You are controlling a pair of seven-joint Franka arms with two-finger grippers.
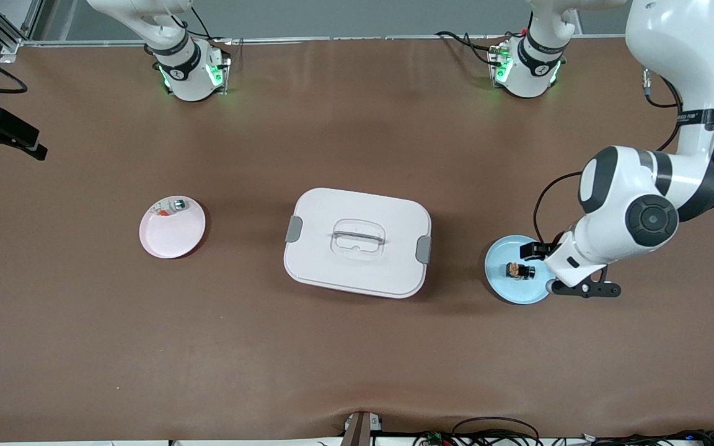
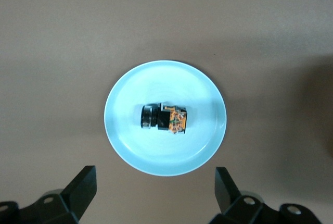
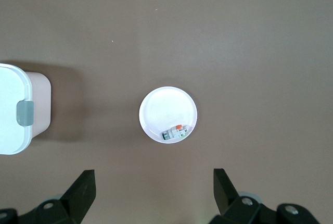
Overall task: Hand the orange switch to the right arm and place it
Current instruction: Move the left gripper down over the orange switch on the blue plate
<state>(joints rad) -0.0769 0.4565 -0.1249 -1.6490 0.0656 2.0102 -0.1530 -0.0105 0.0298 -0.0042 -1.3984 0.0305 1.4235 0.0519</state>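
left gripper wide open over blue plate holding orange switch at centre, right gripper open, empty, waiting over pink plate

A wide brown mat covers the bench from edge to edge, smooth and matte, with soft shadows and even overhead light. Along the edge farthest from the front camera runs a pale metal rail, with grey floor above it. An aluminium frame post stands at the right arm's end. Loose cables and a small bracket sit at the bench edge nearest the front camera.
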